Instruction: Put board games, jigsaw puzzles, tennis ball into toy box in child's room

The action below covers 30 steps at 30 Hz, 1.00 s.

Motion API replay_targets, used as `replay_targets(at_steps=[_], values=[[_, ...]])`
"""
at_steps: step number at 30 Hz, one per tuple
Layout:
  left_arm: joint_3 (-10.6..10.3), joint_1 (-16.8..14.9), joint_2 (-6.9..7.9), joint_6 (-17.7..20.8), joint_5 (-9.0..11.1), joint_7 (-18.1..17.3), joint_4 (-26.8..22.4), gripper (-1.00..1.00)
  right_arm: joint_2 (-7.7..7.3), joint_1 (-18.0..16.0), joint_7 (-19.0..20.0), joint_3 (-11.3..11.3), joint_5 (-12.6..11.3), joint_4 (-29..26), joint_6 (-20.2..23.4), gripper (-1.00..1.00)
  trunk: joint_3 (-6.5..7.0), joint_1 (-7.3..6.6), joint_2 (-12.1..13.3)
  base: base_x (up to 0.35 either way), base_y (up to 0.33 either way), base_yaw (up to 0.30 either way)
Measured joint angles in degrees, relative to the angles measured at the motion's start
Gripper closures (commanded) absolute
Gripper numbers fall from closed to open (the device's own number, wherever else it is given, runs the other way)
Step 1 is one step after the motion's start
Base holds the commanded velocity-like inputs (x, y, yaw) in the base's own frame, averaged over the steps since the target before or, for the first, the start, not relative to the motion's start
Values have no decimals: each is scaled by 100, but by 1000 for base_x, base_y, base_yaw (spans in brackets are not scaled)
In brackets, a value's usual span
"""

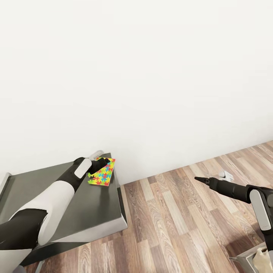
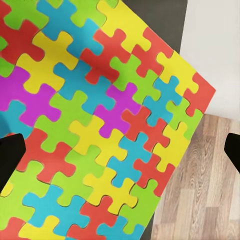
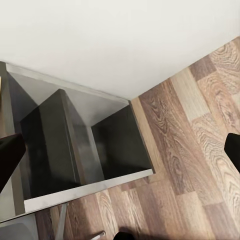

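hovering: left tool (image 1: pixel 99 165) spread over jigsaw puzzle (image 1: pixel 101 173), table (image 1: pixel 76 197) corner.

One jigsaw puzzle (image 1: pixel 102 173) visible, at far corner of desk (image 1: pixel 91 212); close up in left wrist view (image 2: pixel 100 125). One desk. Two robot arms: left arm (image 1: pixel 49 204), right arm (image 1: pixel 242 193). Two grippers: left gripper (image 1: pixel 99 163) at puzzle, right gripper (image 1: pixel 198 178) over wood floor (image 1: pixel 178 223). In each wrist view, two dark fingers at picture edges (image 2: pixel 11 155) (image 3: pixel 10 155). One small white object (image 1: pixel 226 174) on floor by wall, kind not clear. One pale item (image 1: pixel 263 259) in grey holder at lower corner of head view, cannot identify. One white wall (image 1: pixel 151 76).
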Motion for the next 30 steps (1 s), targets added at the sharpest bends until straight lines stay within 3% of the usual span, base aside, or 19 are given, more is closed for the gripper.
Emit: replay_targets(at_steps=[18, 30], values=[[-1, 0, -5, -15, 7, 0, 0, -100, 4, 1, 0, 0, 0, 0, 0, -100, 0, 0, 0, 0, 0, -4], [-1, 0, -9, -16, 20, 0, 1, -100, 4, 1, 4, 0, -1, 0, 0, -100, 0, 0, 0, 0, 0, -115]])
